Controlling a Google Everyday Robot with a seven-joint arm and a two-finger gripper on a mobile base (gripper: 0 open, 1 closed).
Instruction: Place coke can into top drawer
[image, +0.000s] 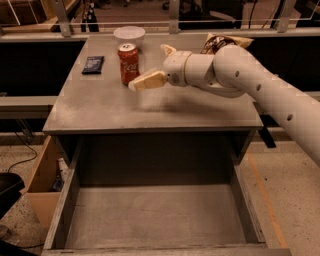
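Claw (148, 66) beside coke can (128, 64); top drawer (155, 210) open.

One coke can (128, 63), one bowl (129, 36), one end effector (147, 66) beside can
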